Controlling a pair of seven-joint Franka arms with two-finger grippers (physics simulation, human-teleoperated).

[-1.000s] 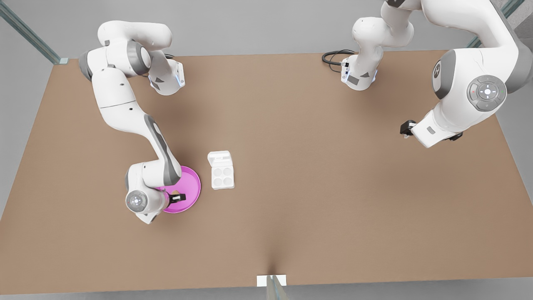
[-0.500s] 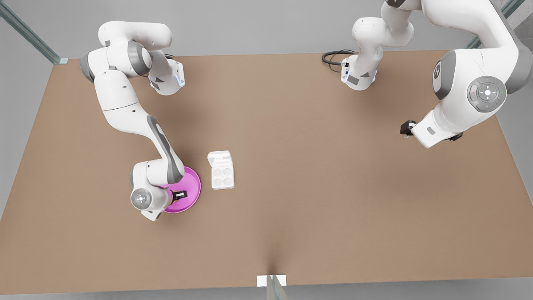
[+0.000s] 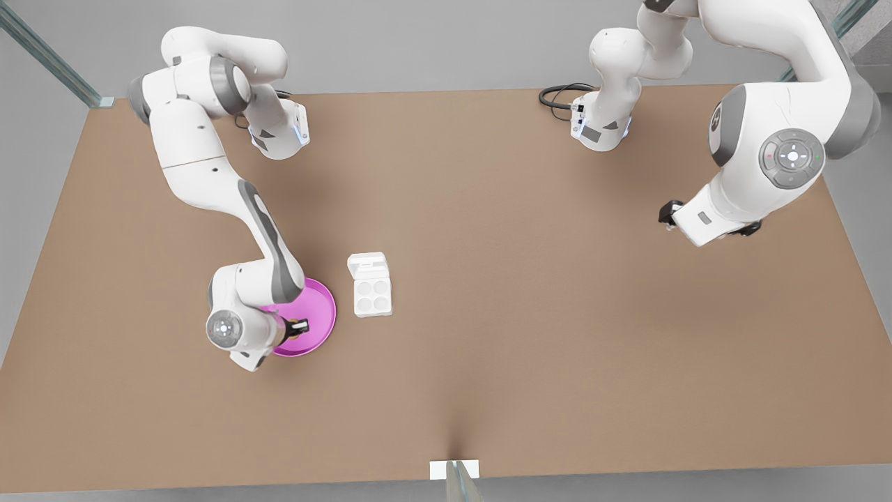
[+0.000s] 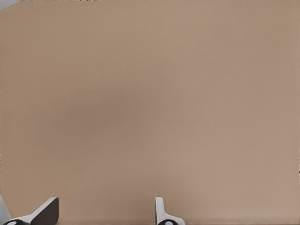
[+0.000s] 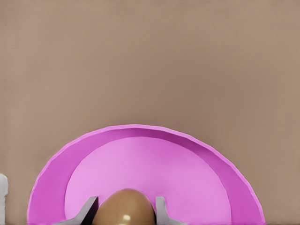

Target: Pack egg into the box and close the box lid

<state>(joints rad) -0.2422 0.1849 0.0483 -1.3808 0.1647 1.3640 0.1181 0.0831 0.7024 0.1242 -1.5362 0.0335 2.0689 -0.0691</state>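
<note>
Gripping position confirmed: my right tool [image 3: 301, 325] is down over the pink plate [image 3: 322, 315], on the front view's left, and its two fingers [image 5: 87, 208] stand on either side of the egg [image 5: 124, 208], close against it. From the right wrist view the fingers appear to pinch the egg, which sits on the plate's inner surface near its middle. In the front view the egg [image 3: 295, 326] is a small tan spot between the dark fingertips. The box [image 3: 372, 294] rests on the counter [image 3: 529, 307] just beside the plate, on the side toward the front view's right, apart from it. All four round cups are exposed. The lid [image 3: 367, 265] is folded back, open, on the far side of the tray. My left tool [image 3: 670, 213] waits well apart, above bare counter near the front view's right edge. In the left wrist view its fingers [image 4: 47, 212] are spread wide, with nothing between them but brown counter.
</note>
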